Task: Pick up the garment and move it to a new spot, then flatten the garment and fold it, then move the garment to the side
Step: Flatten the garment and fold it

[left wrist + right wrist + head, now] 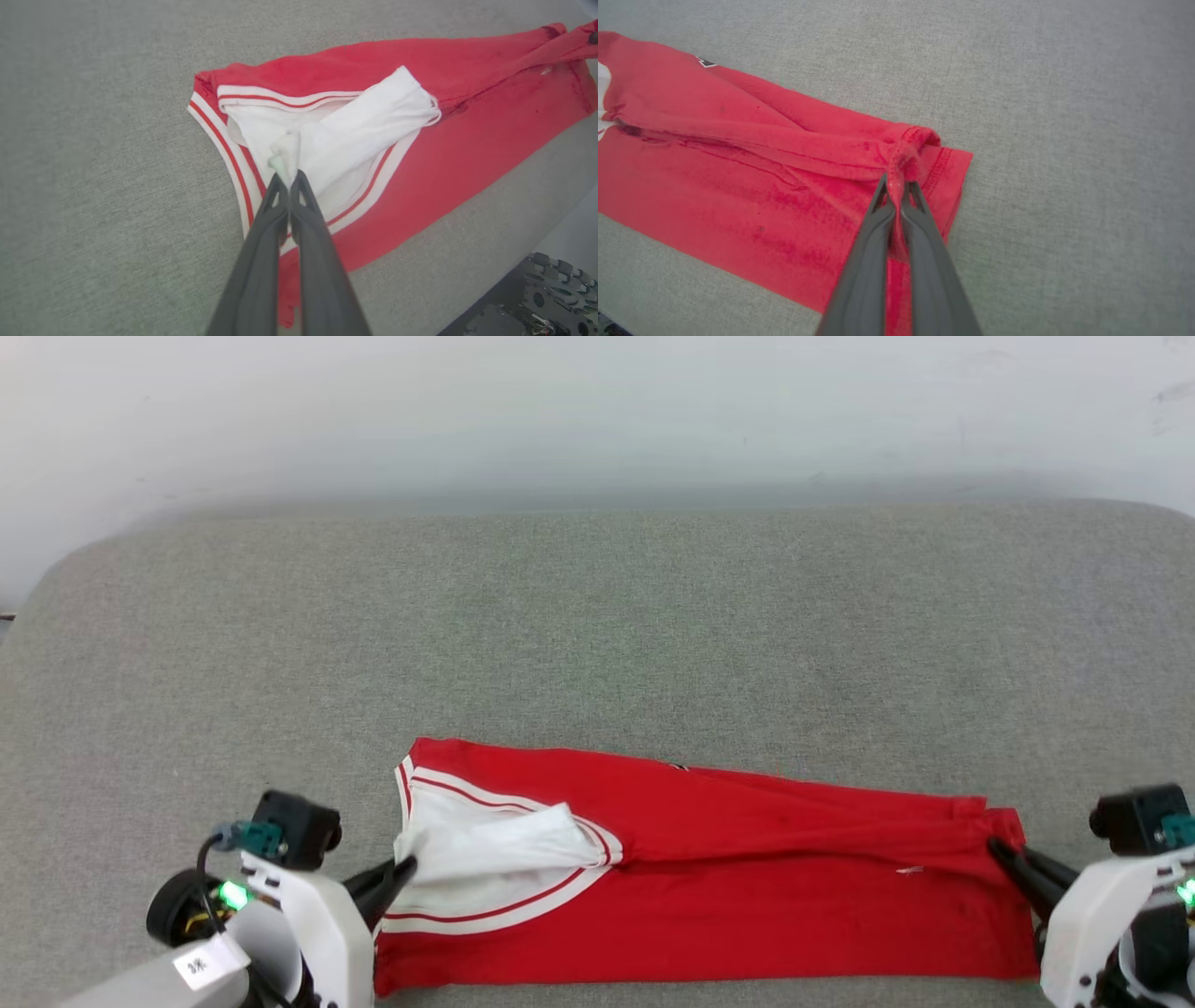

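The garment (747, 896) lies as a long red band along the near edge of the grey cloth-covered surface (597, 635), roughly centred between its left and right corners, with one long side already lapped over the body. At its left end the white sleeve (364, 121) sits bunched over the striped trim (224, 144); at its right end the hem (945, 168) is gathered into a small ridge. The left gripper (288, 179) has its fingers pressed together on a pinch of the white sleeve, and the right gripper (896, 184) has its fingers closed on the puckered red cloth at the hem. The step in hand looks like a lengthwise fold. To do it well, both ends should rise together and only slightly, with light tension drawn between the grippers so the loose ridge running along the middle pulls straight. The fold edge should then be carried evenly and laid parallel to the near edge. The sleeve needs tucking flat inside, not dragged out, and each pinch should let go only once the cloth lies down.
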Robot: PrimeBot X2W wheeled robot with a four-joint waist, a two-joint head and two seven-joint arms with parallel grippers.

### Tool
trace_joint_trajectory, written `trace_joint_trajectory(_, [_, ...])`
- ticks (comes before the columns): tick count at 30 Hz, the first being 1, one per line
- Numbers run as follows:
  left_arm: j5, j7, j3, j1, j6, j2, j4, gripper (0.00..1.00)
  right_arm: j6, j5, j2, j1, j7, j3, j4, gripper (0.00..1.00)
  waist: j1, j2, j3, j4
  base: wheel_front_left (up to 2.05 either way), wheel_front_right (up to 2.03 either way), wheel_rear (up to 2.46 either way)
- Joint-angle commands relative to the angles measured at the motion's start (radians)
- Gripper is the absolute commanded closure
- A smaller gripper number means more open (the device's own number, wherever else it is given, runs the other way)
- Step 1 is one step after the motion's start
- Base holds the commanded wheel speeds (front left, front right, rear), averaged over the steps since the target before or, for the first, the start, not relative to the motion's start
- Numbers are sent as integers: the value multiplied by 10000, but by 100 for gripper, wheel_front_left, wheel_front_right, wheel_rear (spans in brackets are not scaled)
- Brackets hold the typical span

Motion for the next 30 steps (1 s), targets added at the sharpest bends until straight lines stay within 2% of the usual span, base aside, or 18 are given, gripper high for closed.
trace_joint_trajectory(1, [-44,-75,-40,221,31,-68,125,100,-12,-20,116,333,5,-156,-108,100,2,-1,-5,8,0,0,0])
trace_joint_trajectory(12, [-264,-275,-205,1002,-273,-675,1369,100,-12,-45,809,1560,237,-778,36,100,2,-1,116,20,0,0,0])
trace_joint_trajectory(13, [-226,-353,-208,1019,-267,-752,1464,100,-12,-49,850,1566,200,-790,64,84,2,-1,102,24,0,0,0])
trace_joint_trajectory(14, [-190,-476,-173,1046,-220,-807,1570,77,-12,-46,898,1551,153,-814,68,11,2,-1,67,20,0,0,0])
trace_joint_trajectory(15, [-127,-619,-145,1071,-152,-843,1659,0,-12,-43,922,1523,120,-839,49,0,2,-1,25,11,0,0,0])
trace_joint_trajectory(17, [-41,-1029,-17,1104,5,-948,1766,0,-12,-31,875,1467,46,-890,-72,0,2,-1,-80,10,0,0,0])
trace_joint_trajectory(21, [252,-1946,407,1255,585,-1114,1922,0,-10,407,553,1468,148,-1105,-637,0,2,-1,-287,15,0,0,0])
trace_joint_trajectory(25, [844,-2254,1139,1558,1182,-1286,1865,0,-10,896,137,1419,616,-1556,-1245,0,2,-1,-383,48,0,0,0])
trace_joint_trajectory(30, [2428,-2282,3006,2301,2010,-1627,1275,0,-10,1482,-462,1513,1997,-1960,-1618,0,2,-1,-378,168,0,0,0])
